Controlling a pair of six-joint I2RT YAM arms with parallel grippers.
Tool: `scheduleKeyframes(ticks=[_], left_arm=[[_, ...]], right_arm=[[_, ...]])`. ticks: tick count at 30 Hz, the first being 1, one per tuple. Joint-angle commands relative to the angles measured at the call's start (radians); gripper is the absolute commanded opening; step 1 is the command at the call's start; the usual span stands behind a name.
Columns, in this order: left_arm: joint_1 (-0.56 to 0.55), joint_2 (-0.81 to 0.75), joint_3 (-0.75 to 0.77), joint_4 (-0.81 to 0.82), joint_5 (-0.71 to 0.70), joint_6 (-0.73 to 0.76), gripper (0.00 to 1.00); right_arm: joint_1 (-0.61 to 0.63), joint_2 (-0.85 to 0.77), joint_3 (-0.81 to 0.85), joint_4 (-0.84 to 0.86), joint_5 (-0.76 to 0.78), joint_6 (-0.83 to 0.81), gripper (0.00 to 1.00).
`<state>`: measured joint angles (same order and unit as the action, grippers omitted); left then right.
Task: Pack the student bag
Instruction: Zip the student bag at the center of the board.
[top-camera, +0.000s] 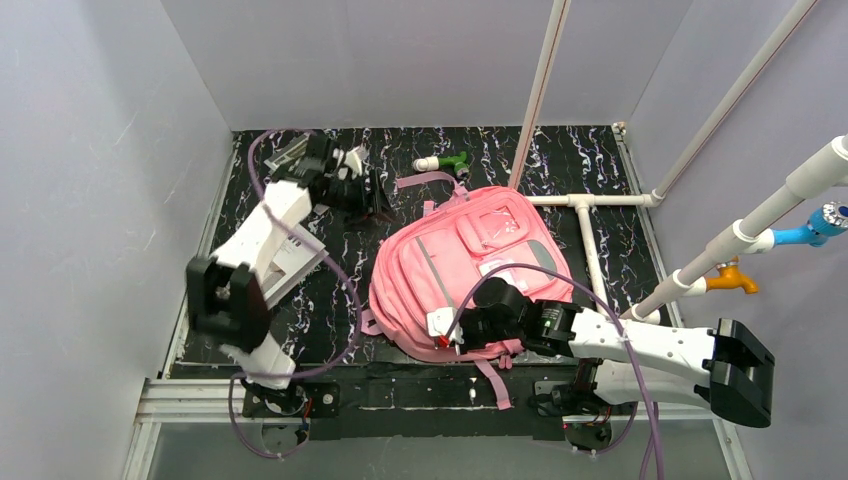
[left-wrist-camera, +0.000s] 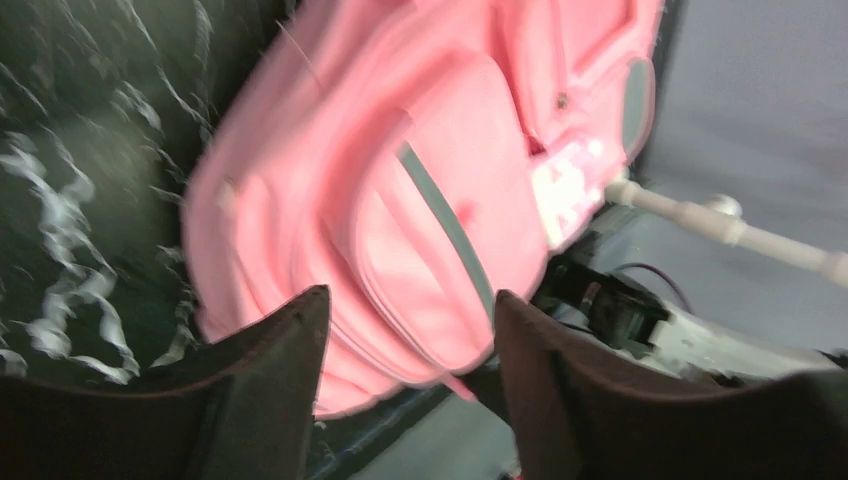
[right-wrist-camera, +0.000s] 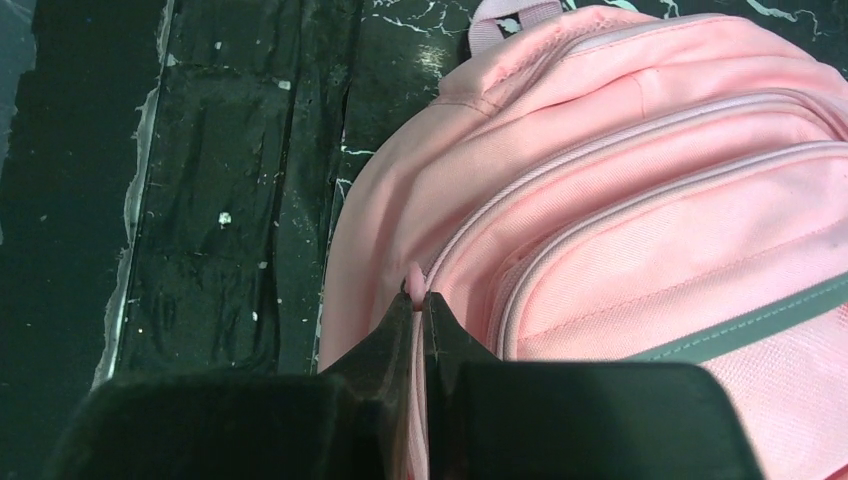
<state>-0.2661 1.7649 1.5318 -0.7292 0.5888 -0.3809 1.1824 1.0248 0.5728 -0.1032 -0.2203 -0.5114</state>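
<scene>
Top external view, item one: student bag, pink, lying front-up in the middle of the bench, one strap trailing over the near edge. I cannot tell how far its main zip is open.

Right wrist view, item two: right gripper, clenched on a small pink tab at the zip line on the bag's near side. I take the tab for the zip pull.

Left wrist view, item three: left gripper, released, fingers apart with nothing between them, held off the bag's far-left side. The picture is blurred.

Item four: small green-and-white object, on the bench beyond the bag's top, apart from it and not packed.

Risks, as I judge them:
- The tab is a thin hold, so a pull off the zip's line could slip it out of the pinch.
- Nothing pins the bag, so the whole soft body may slide or turn with the pull instead of the zip running.
- A sliding bag could push into the white pipe just beside it.
</scene>
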Motion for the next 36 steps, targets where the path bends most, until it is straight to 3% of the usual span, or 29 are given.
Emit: scheduleKeyframes(ticks=[1, 2, 6, 10, 15, 21, 24, 28, 31, 36], left_arm=[[-0.015, -0.32, -0.337, 0.16, 0.044, -0.338, 0.63], [-0.018, -0.379, -0.409, 0.209, 0.059, -0.43, 0.67], [-0.074, -0.57, -0.69, 0.469, 0.071, -0.774, 0.68], [-0.18, -0.615, -0.875, 0.719, 0.017, -0.986, 0.68], [-0.241, -0.538, -0.901, 0.765, -0.017, -1.01, 0.65], [-0.263, -0.519, -0.937, 0.754, -0.056, -1.019, 0.5], [-0.264, -0.58, -0.969, 0.691, -0.071, -1.01, 0.58], [-0.265, -0.695, -0.949, 0.531, -0.193, -0.926, 0.66], [-0.265, -0.677, -0.98, 0.637, -0.183, -0.959, 0.65], [-0.273, -0.54, -0.963, 0.75, -0.142, -0.952, 0.53]], right_arm=[[0.003, 0.013, 0.055, 0.025, -0.041, -0.111, 0.01], [0.003, 0.01, 0.057, 0.018, -0.046, -0.115, 0.01], [0.002, -0.015, 0.045, 0.021, -0.068, -0.112, 0.01], [0.002, -0.02, 0.042, 0.025, -0.071, -0.064, 0.01], [0.002, -0.011, 0.042, 0.033, -0.048, 0.13, 0.01], [0.002, 0.012, 0.074, 0.009, -0.039, 0.368, 0.01], [0.002, 0.006, 0.09, -0.022, -0.036, 0.4, 0.01], [0.002, -0.009, 0.076, 0.012, 0.013, 0.423, 0.01], [0.002, 0.025, 0.11, -0.009, 0.041, 0.469, 0.01], [0.002, 0.069, 0.17, -0.069, 0.056, 0.632, 0.01]])
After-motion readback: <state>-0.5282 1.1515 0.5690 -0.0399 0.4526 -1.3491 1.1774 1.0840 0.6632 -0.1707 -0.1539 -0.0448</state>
